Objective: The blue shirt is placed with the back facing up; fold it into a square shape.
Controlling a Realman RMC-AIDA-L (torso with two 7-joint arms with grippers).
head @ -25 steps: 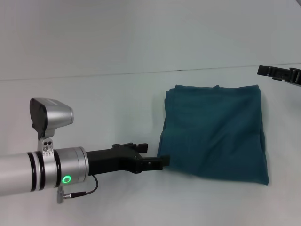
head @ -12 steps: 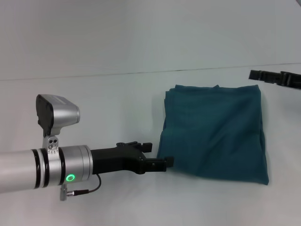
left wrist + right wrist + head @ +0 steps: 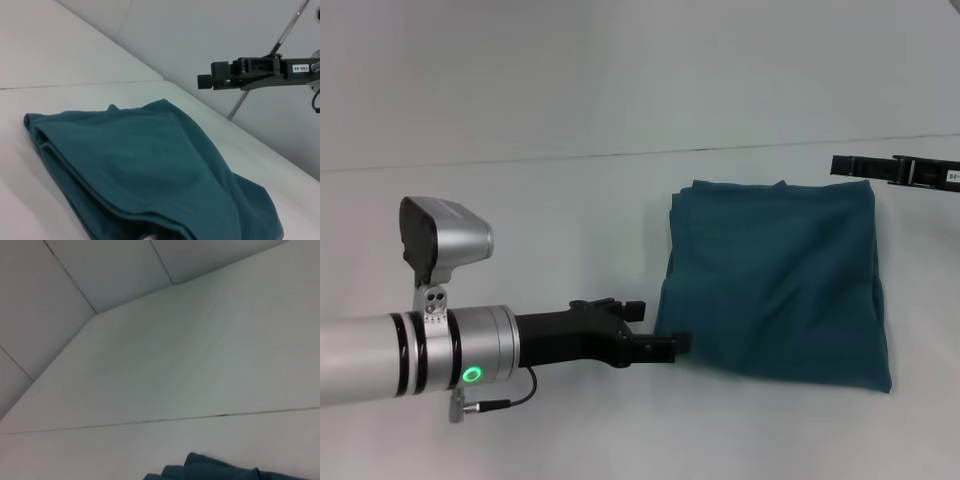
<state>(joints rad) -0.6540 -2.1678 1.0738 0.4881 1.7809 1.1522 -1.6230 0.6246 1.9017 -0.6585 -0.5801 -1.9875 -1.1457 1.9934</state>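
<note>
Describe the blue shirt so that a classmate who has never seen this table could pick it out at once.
Start from the white table that fills the head view. Right of centre lies the blue shirt, a dark teal cloth folded into a rough square, its near left corner beside the left tool. It is the only coloured, soft thing there; the right tool hovers off its far right corner.

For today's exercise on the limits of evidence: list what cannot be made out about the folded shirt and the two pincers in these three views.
- Blue shirt: its underside and any lettering are hidden by its own folds in every view.
- Left pincer: in the head view its tips meet the shirt's near-left corner; it is open, not gripping.
- Right pincer: cut off by the head view's right edge; seen side-on.
</note>
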